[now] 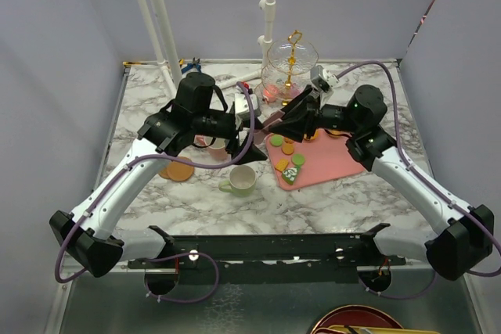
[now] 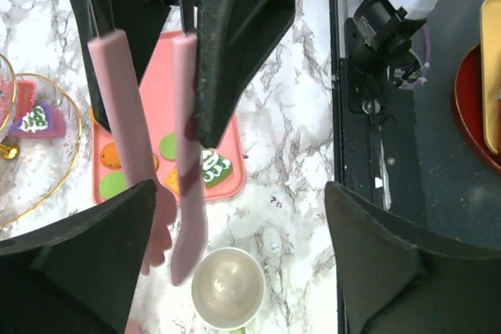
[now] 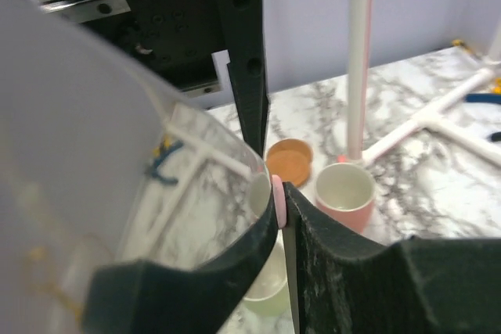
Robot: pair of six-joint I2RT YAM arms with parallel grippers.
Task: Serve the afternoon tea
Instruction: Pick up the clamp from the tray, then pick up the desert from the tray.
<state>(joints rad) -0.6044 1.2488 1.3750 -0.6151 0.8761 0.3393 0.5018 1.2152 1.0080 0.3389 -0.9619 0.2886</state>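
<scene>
Pink tongs (image 2: 125, 115) are clamped between the closed fingers of the right gripper (image 3: 278, 201). Their tips are seen between the widely parted fingers of the left gripper (image 2: 239, 193), by which nothing is held. The glass stand (image 1: 291, 68) is placed at the table's 12 o'clock. Macarons (image 1: 288, 149) and a cake (image 1: 290, 174) are laid on the pink tray (image 1: 329, 158), at 2 o'clock of the pale-green mug (image 1: 241, 181). The pink mug (image 3: 344, 210) is found at its 10 o'clock and a coaster (image 1: 180, 170) at its 9 o'clock.
</scene>
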